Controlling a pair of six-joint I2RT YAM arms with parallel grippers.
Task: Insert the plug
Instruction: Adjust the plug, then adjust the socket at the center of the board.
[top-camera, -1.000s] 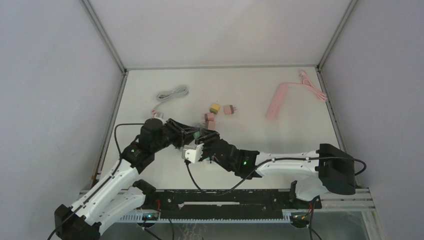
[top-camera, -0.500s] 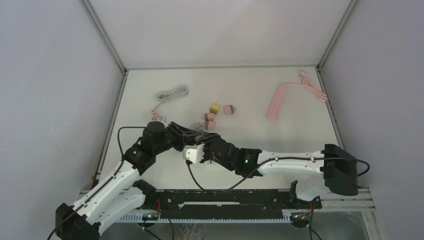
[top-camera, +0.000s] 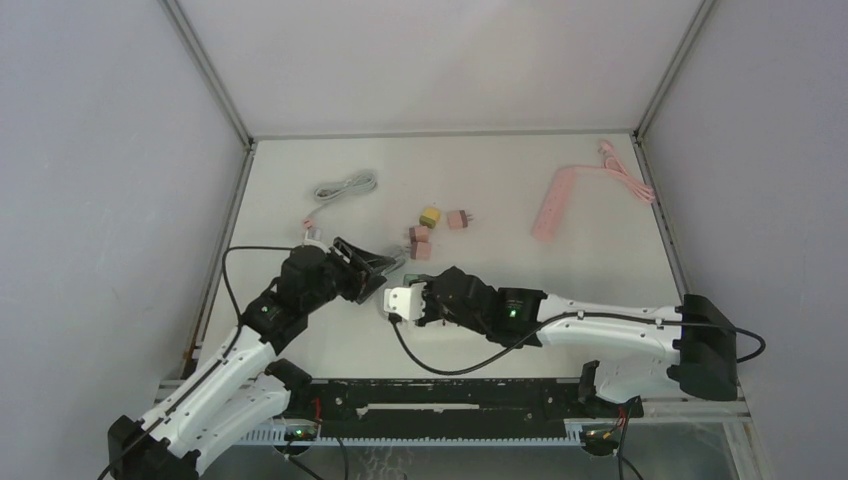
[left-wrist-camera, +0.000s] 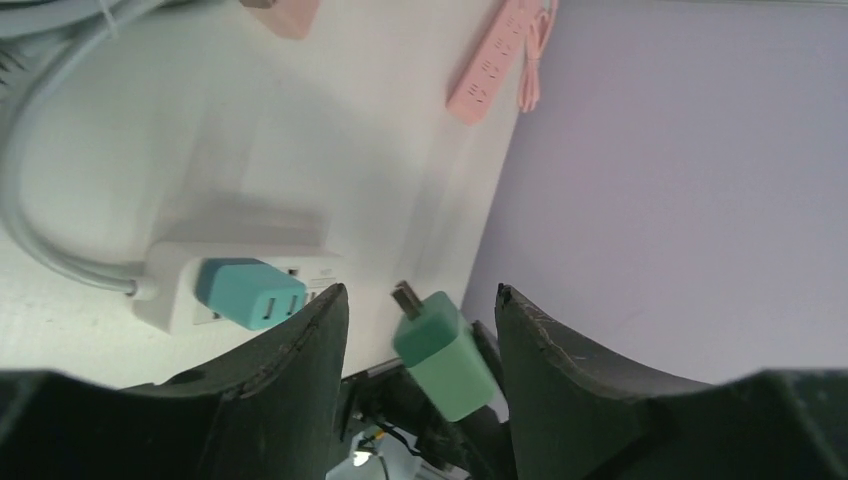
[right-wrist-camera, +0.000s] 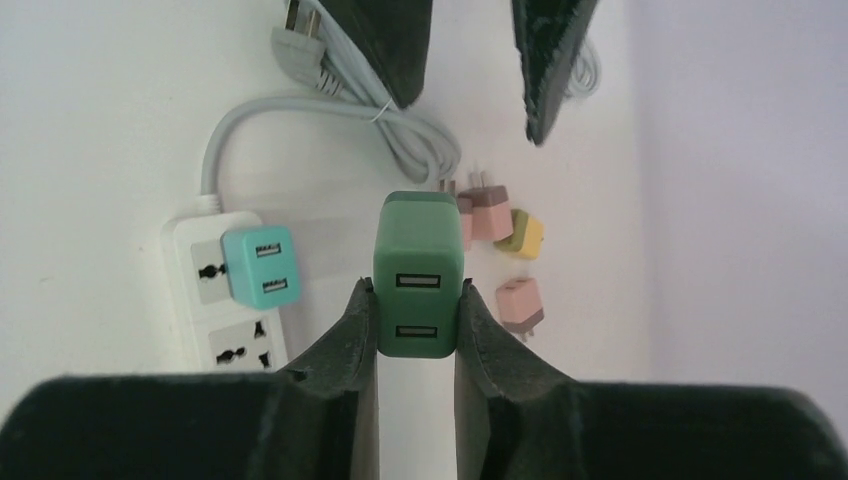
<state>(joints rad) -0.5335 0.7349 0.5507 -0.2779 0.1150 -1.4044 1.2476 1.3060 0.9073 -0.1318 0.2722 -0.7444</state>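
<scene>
My right gripper (right-wrist-camera: 415, 285) is shut on a green two-port USB plug (right-wrist-camera: 420, 250) and holds it above the table, beside a white power strip (right-wrist-camera: 215, 335). A teal plug (right-wrist-camera: 258, 265) sits in the strip's upper socket; the lower socket is bare. In the left wrist view the green plug (left-wrist-camera: 445, 355) hangs with its prongs up-left, between the spread fingers of my left gripper (left-wrist-camera: 420, 295) without touching them. In the top view the left gripper (top-camera: 372, 262) is open just left of the right gripper (top-camera: 425, 298) and the white strip (top-camera: 403, 300).
A bundled grey cable (top-camera: 345, 187) lies at the back left. Two pink plugs (top-camera: 420, 240), a third pink plug (top-camera: 458, 219) and a yellow plug (top-camera: 430, 215) lie mid-table. A pink power strip (top-camera: 553, 202) with its cord lies at the back right.
The two grippers were together at the green plug. The left gripper has opened and drawn back to the left; the right arm has shifted right with the plug.
</scene>
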